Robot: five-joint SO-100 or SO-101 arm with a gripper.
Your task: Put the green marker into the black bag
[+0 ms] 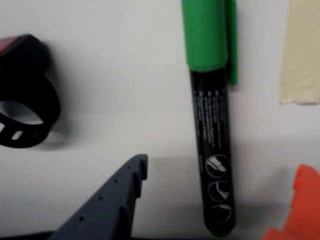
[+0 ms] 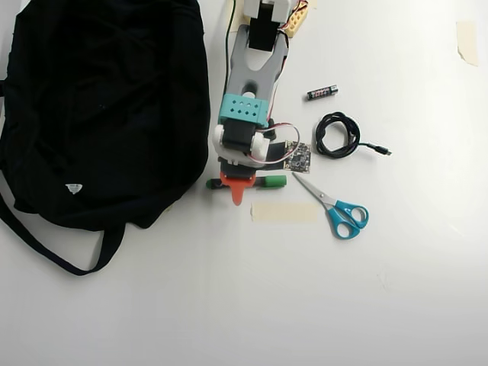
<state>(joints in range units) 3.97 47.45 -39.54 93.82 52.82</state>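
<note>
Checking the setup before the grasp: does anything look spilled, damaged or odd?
Nothing stands out. The green marker lies flat and capped between the fingers of the open gripper, beside the black bag. Scissors, cable and battery lie undisturbed.

Bright, even light; wrist view blurred, soft shadows.

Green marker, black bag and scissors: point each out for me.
green marker (image 1: 212, 150), wrist view, on the dark printed barrel.
black bag (image 2: 99, 107), overhead view, on the fabric body.
scissors (image 2: 347, 217), overhead view, on the blue handles.
</note>
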